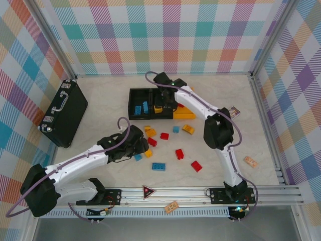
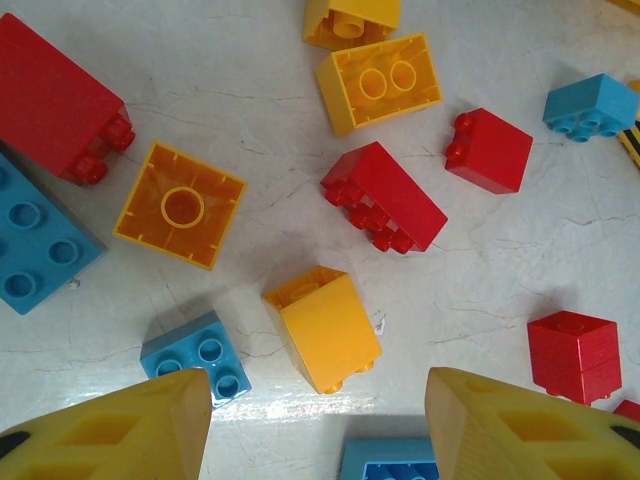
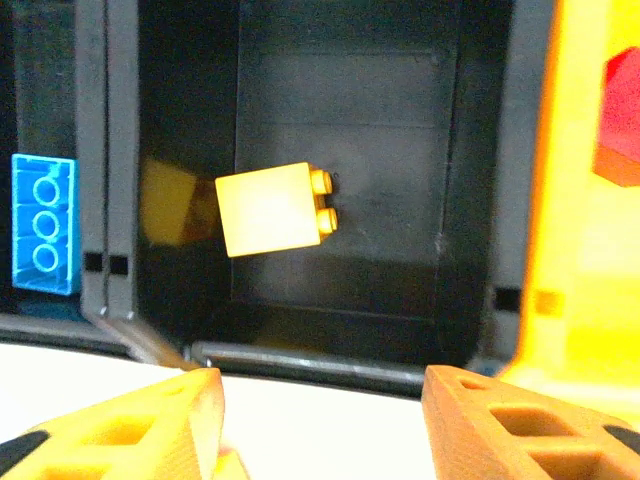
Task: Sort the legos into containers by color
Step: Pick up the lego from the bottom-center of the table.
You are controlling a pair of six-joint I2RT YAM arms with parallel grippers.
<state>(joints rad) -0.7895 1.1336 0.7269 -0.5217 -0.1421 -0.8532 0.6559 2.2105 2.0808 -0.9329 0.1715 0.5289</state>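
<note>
Left wrist view shows the left tool (image 2: 315, 400) with jaws apart and empty. If it closes from here, one finger could snag the small blue brick (image 2: 197, 355) just beside it, because the yellow brick (image 2: 325, 330) lies on its side just ahead of the gap, not yet between the fingers. The right tool (image 3: 320, 400), jaws also apart and empty, hovers at the near rim of a black bin (image 3: 340, 90) with a second yellow brick (image 3: 272, 210) inside.
</note>
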